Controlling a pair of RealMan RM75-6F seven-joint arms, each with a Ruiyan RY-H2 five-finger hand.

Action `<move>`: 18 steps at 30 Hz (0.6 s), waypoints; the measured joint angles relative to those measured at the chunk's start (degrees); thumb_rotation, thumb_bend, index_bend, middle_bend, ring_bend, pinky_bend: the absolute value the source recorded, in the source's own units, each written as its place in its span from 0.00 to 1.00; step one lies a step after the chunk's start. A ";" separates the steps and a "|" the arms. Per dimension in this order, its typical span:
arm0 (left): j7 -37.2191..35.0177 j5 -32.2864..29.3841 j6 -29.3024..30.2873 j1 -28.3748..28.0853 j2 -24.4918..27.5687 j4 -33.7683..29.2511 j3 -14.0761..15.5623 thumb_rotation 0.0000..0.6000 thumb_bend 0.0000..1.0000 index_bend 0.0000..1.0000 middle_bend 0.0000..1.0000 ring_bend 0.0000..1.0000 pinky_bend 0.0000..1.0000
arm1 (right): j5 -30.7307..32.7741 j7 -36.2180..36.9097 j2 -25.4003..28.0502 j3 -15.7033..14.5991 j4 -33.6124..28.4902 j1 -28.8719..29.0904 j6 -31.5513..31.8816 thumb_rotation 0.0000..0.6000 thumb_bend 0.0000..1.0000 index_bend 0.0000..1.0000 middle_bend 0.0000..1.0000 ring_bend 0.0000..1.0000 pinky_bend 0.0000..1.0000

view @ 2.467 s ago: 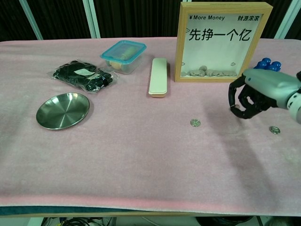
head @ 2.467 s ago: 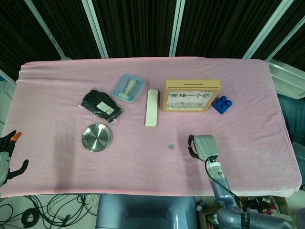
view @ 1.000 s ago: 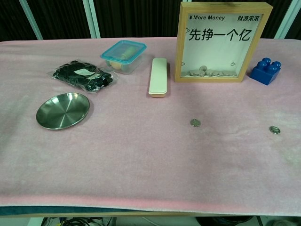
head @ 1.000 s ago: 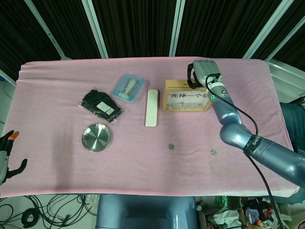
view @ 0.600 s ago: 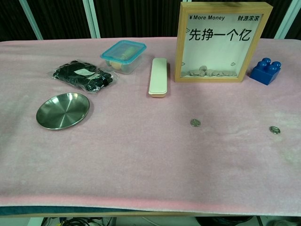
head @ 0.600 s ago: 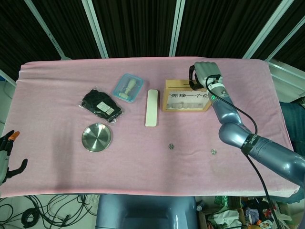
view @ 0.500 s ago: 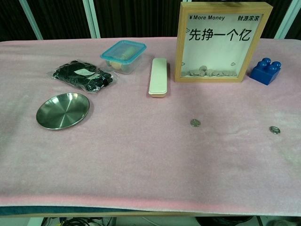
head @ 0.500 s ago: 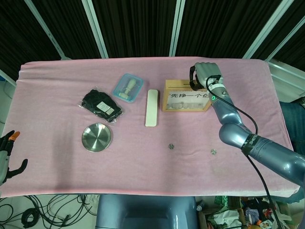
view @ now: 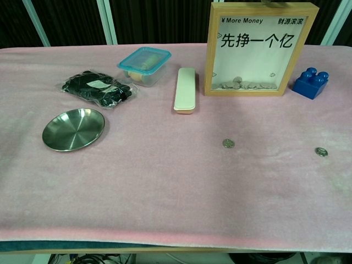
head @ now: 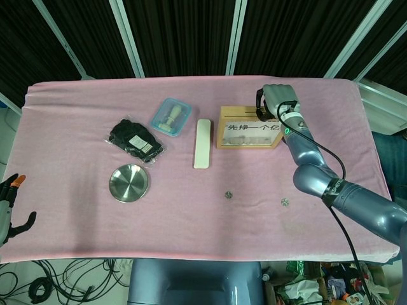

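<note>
Chest view: framed box reads "More Money".

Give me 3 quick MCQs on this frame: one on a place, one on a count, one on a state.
1. Where is the right hand?
A. over the steel dish
B. above the top edge of the wooden coin box
C. on the black bag

2. How many loose coins lie on the pink cloth?
A. two
B. four
C. none

3. How does the teal-lidded container stand?
A. lid off
B. tipped over
C. lid on, upright

Answers:
1 B: in the head view the hand sits at the top right of the wooden coin box.
2 A: one coin near the middle, another coin to the right.
3 C: the teal-lidded container sits upright and covered.
</note>
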 measured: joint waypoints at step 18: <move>0.39 -0.41 -0.11 -0.03 0.06 -0.25 -0.07 1.00 0.37 0.05 0.00 0.00 0.01 | -0.94 2.31 -0.42 -2.28 0.91 0.36 -0.08 1.00 0.39 0.60 0.82 0.89 0.92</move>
